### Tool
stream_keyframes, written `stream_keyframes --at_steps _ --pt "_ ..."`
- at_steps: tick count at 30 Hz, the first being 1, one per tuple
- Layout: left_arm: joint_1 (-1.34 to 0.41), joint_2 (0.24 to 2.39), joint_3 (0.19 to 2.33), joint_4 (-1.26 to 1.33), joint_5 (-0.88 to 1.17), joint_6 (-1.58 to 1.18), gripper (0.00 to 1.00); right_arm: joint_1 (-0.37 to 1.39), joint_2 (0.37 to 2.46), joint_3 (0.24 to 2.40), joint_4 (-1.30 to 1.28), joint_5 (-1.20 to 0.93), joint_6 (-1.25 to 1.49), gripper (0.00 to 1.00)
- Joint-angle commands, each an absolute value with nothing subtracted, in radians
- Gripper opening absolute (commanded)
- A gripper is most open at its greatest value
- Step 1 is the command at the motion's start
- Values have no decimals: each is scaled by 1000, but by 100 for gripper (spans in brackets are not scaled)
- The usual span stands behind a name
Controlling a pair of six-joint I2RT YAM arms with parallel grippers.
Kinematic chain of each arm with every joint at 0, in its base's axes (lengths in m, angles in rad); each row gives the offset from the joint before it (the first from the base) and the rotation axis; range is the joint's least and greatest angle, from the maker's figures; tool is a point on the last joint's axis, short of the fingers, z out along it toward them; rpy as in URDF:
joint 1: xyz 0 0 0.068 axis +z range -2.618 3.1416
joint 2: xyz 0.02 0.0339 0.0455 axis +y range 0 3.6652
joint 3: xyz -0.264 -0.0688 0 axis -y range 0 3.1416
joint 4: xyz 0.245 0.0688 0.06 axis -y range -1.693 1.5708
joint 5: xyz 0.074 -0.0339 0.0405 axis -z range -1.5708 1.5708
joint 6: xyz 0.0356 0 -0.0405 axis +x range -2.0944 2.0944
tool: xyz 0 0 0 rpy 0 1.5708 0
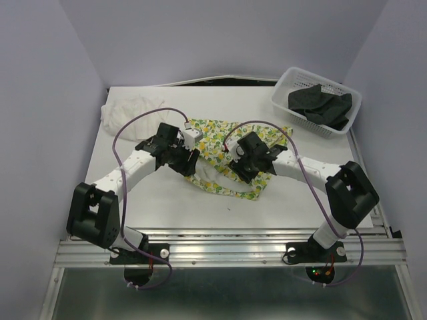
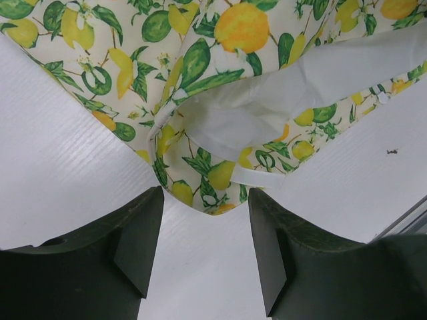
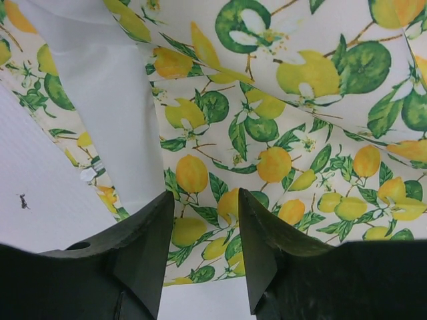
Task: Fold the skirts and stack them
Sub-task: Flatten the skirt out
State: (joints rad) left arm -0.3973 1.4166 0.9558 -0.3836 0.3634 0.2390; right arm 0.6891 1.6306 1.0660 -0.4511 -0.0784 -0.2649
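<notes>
The lemon-print skirt [image 1: 215, 148] lies crumpled in the middle of the white table, its white lining [image 2: 267, 107] turned up. My left gripper [image 1: 191, 160] hovers at the skirt's left edge. In the left wrist view the left gripper [image 2: 205, 200] is open, with bare table between its fingers and the skirt's hem [image 2: 220, 200] just ahead. My right gripper [image 1: 241, 167] is over the skirt's right part. It is open too, the right gripper [image 3: 205, 200] showing lemon print [image 3: 267, 167] beneath it, nothing pinched. A plain white skirt [image 1: 133, 110] sits bunched at the back left. The black skirt [image 1: 320, 105] lies in the basket.
A white mesh basket [image 1: 281, 93] stands at the back right corner. The table's front edge meets a metal rail [image 1: 227, 243] by the arm bases. Pale walls close in the left, right and back sides.
</notes>
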Motion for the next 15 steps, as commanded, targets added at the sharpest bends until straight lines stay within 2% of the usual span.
stream_keyframes --at_steps 1,6,8,10,15 --pt "-394 1427 965 -365 377 225 65 716 1641 1097 -405 -41 -330 49" --pt "-394 1439 968 -367 377 224 66 747 1660 1088 -402 -3 -388 51" --pt "-394 1440 968 -365 374 222 72 747 1670 1085 -397 32 -400 52" --pt "-394 1440 966 -365 373 219 73 759 1675 1080 -390 55 -419 53" --pt "-394 1446 966 -361 362 212 73 781 1687 1066 -330 165 -452 49"
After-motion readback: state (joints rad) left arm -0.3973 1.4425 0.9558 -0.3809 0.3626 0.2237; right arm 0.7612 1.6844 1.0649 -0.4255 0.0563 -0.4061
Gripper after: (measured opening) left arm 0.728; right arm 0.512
